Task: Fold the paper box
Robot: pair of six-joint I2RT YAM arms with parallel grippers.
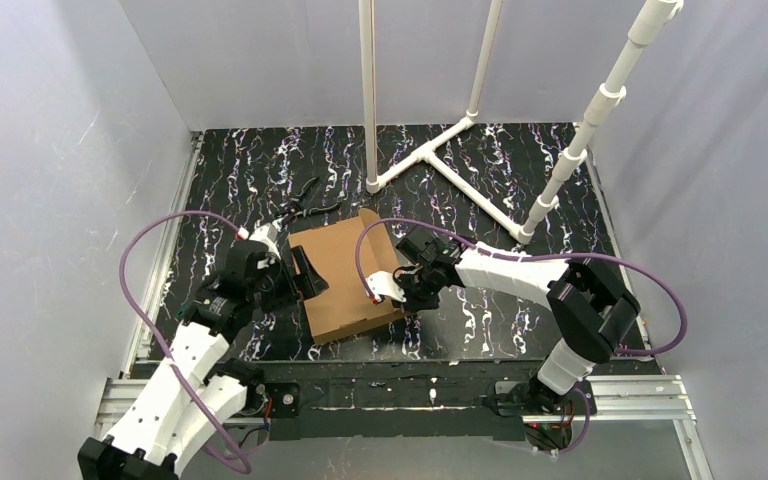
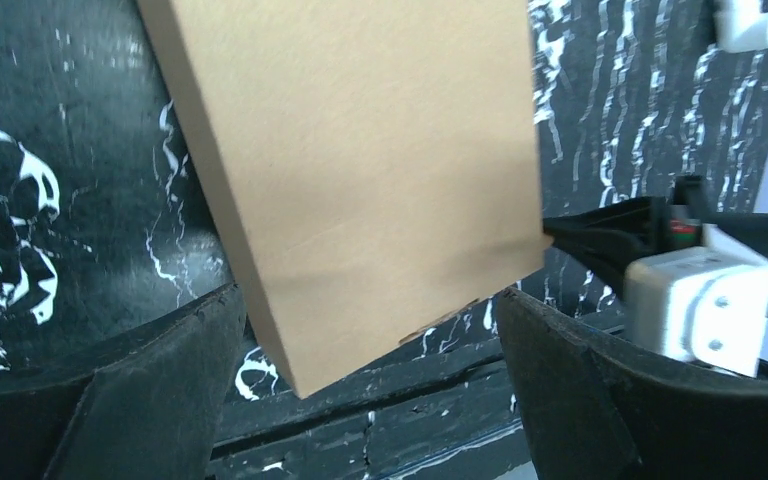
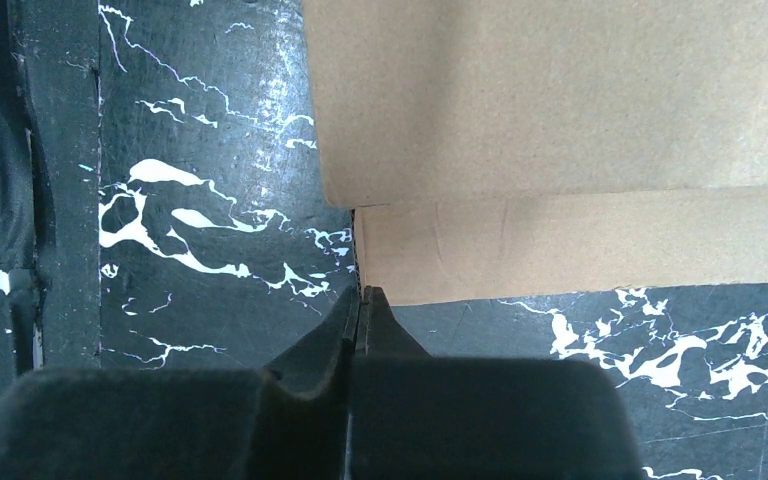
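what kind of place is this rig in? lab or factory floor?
Probably a lab test cell: plain grey walls enclose a black marble-patterned table, a white PVC pipe frame stands at its back, and one paper box lies on it.

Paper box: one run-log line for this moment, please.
paper box: on table | left pincer: open, not gripping | right pincer: shut, tips at box corner
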